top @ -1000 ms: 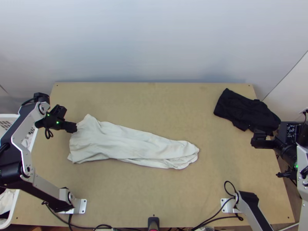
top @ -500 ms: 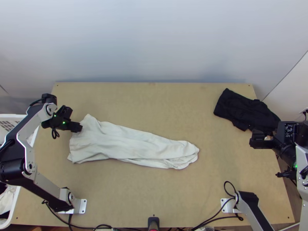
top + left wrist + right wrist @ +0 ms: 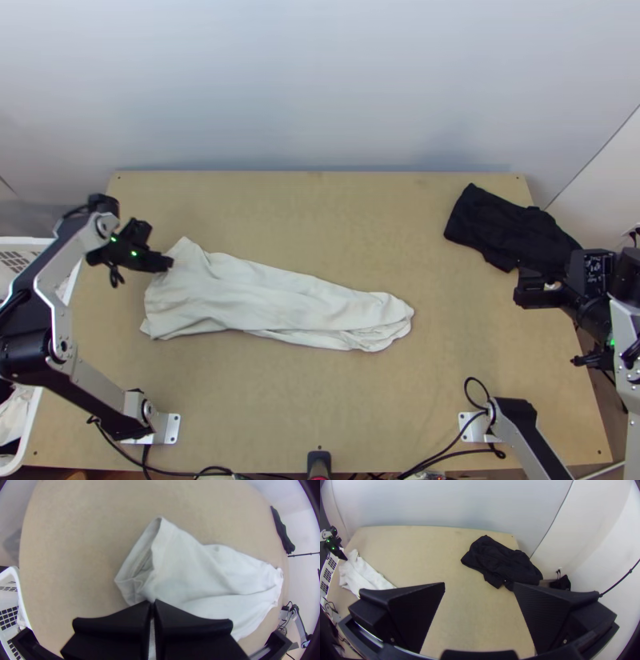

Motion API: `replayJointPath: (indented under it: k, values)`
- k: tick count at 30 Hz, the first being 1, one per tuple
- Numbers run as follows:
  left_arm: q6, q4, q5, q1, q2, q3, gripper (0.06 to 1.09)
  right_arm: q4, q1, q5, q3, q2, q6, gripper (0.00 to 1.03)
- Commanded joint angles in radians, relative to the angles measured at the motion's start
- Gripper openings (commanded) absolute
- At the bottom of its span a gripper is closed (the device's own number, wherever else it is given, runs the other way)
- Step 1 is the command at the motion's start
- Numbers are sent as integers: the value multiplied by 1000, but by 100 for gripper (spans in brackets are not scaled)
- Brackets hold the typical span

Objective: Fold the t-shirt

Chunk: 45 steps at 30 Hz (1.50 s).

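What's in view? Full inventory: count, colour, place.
T-shirt: 1, white, long wrinkled strip, table's left to centre
Black cloth: 1, black, bunched at far right of table
Table: 1, light wood, under both cloths
Basket: 1, white, at table's left edge
Cloth in basket: white plus something dark, count unclear
Dark bundle: 1, black, beyond table's right side, can't tell what
Walls: light grey, behind and right
Cables: several, black, mostly near edge
Arms: 2, silver and black, left and right
Left gripper: 1, black, closed, at shirt's left end
Right gripper: 1, black, open, near black cloth
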Motion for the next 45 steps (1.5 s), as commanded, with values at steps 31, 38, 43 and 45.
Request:
replayJointPath:
  k: [31,38,43,45]
  values:
    - [-383,-145,158,-1319,221,988,10,56,-364,2,-229,-268,-146,93]
    - [-430,90,69,-1402,486,1061,37,-12,-364,2,-197,-305,-104,93]
    - [-407,15,-5,-1468,537,1038,105,-32,-358,-1,-177,-308,-72,93]
    - [-403,-27,-7,-1474,523,1022,105,-38,-354,-6,-174,-306,-69,93]
